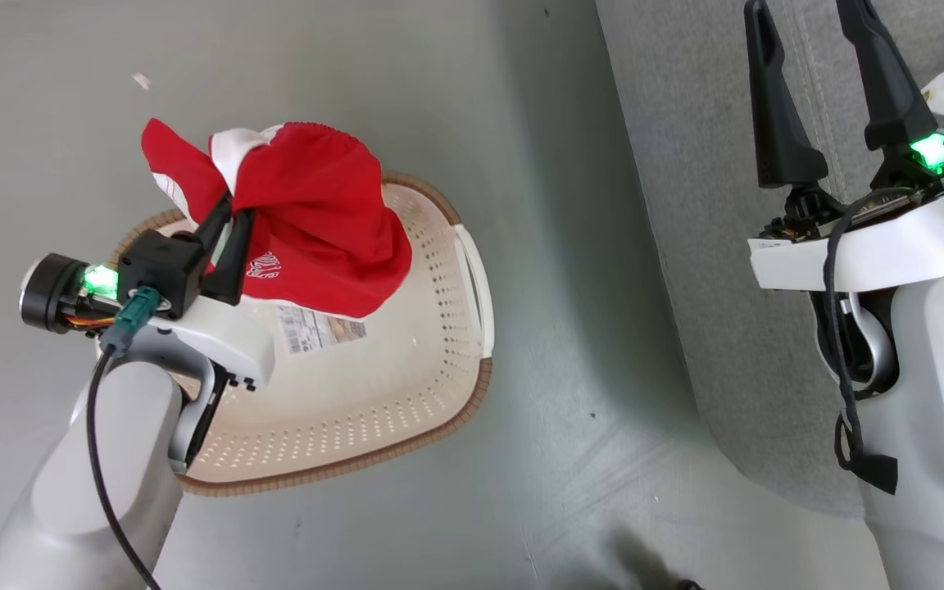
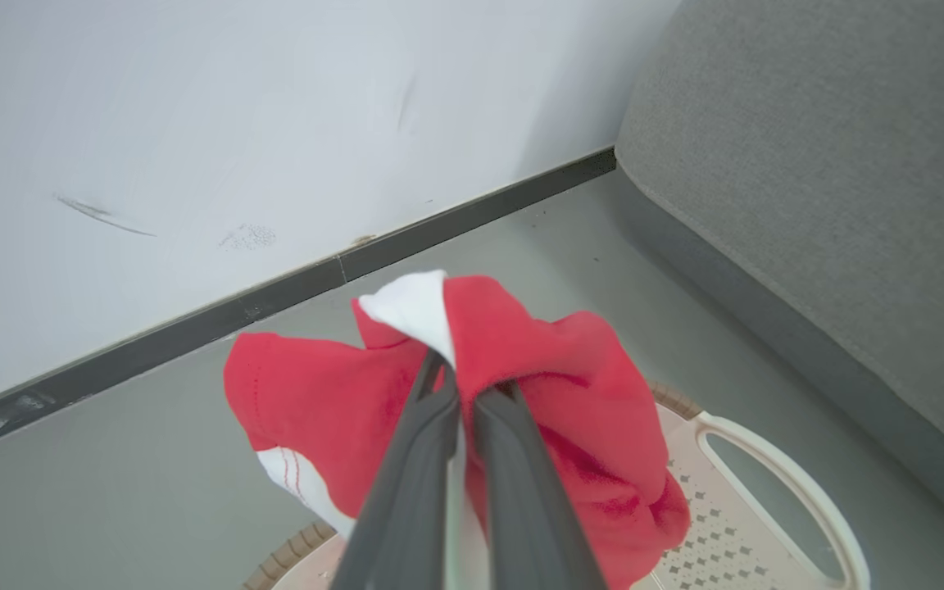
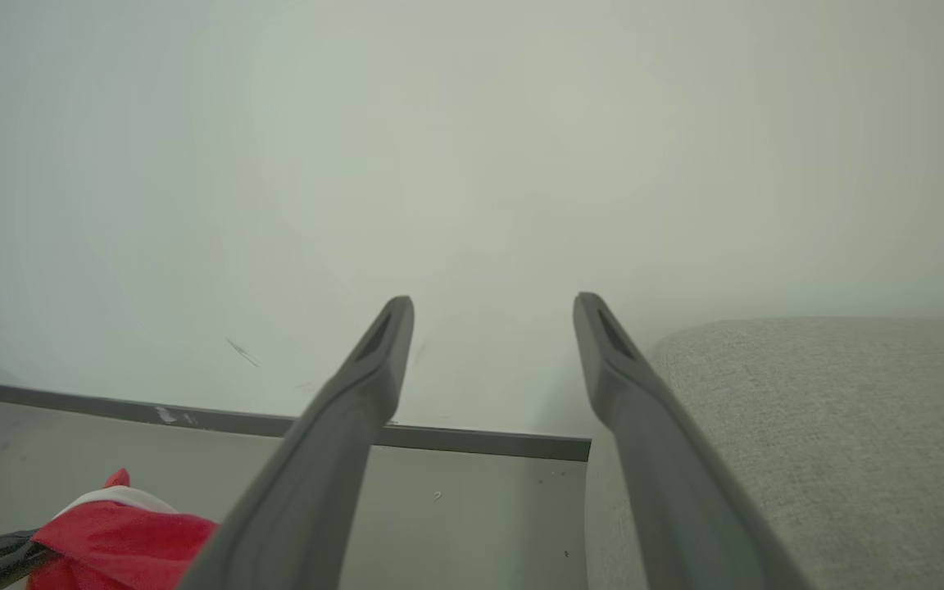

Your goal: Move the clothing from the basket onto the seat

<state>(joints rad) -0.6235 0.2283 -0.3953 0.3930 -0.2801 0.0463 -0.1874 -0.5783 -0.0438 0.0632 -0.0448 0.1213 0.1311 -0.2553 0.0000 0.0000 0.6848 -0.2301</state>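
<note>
Head view: one basket (image 1: 439, 344), one garment (image 1: 316, 213) (pinched by left gripper (image 1: 234, 213))

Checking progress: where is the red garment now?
In the head view's left half, the red garment hangs pinched in the left gripper above the basket, left of the seat.

Lettering on clothing: a short line of white lettering (image 1: 261, 266) is printed on the red clothing (image 1: 333, 221), near its lower left fold. It lies turned and creased, so the word cannot be read for sure.
Sticker in basket: a rectangular white sticker (image 1: 320, 328) lies on the floor of the basket (image 1: 406, 385). It has dark barcode-like bars at its left end and a brownish picture at its right end. The print is too small to read.
Tag on right wrist: a narrow white tag (image 1: 769, 243) sits at the left end of the right arm's white wrist cover (image 1: 890, 246). Its tiny dark print is too small to read.
Numbers and brands: none legible.
</note>
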